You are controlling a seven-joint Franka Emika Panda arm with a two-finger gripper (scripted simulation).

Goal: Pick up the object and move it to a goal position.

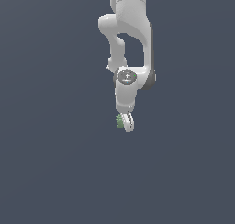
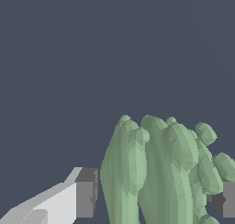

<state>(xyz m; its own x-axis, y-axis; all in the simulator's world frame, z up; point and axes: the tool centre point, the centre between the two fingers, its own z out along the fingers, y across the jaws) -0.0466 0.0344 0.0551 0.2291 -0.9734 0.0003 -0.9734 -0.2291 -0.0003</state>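
The object [image 1: 120,121] is a small pale green lumpy block with bumpy edges. It sits between the fingers of my gripper [image 1: 125,123], below the white arm in the middle of the exterior view. In the wrist view the object [image 2: 156,172] fills the space between the two fingers. One finger's dark pad [image 2: 85,198] is against one side of it, and the other pad [image 2: 228,200] shows at the picture's edge on the far side. My gripper [image 2: 156,200] is shut on the object. Whether the object touches the floor I cannot tell.
A plain dark grey-blue floor [image 1: 55,172] lies all around the arm. No other objects, containers or edges show in either view.
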